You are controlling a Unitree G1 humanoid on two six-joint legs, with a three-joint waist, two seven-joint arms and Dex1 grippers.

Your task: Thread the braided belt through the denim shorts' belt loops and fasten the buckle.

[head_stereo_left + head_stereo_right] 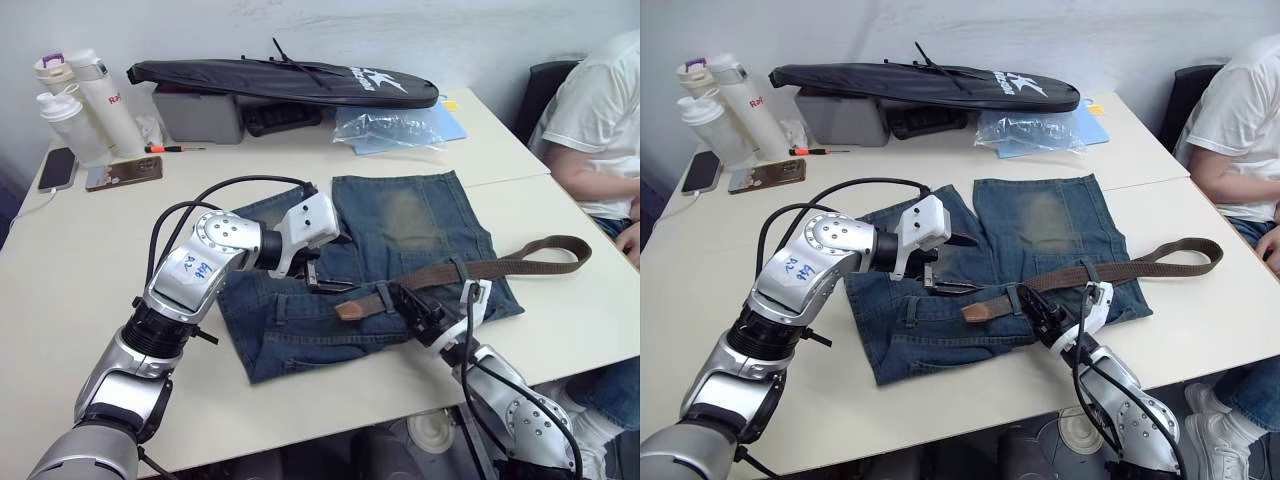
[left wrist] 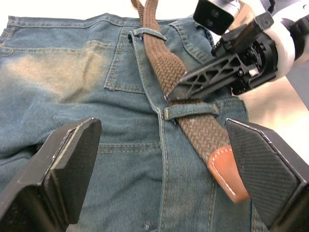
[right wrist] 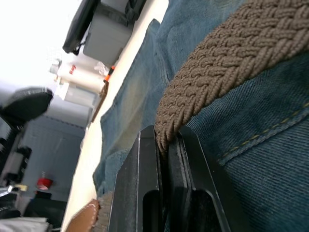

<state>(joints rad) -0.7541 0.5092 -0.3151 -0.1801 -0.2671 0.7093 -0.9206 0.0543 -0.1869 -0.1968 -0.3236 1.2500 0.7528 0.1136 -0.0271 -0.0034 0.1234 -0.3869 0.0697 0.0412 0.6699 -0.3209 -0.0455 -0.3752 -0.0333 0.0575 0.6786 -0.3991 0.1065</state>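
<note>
Shorts lie flat on the surface. Belt runs along the waistband, its tan end between the left hand and the right hand.

cream table against pale grey wall.

**Silver arms, black fingers**

Both arms are clad in rounded silver metal segments joined by black ribbed collars. A handwritten blue mark is seen on the left forearm. Black cables are looped alongside white wrist housings. Lattice-ribbed black fingers and textured pads are fitted.
</note>
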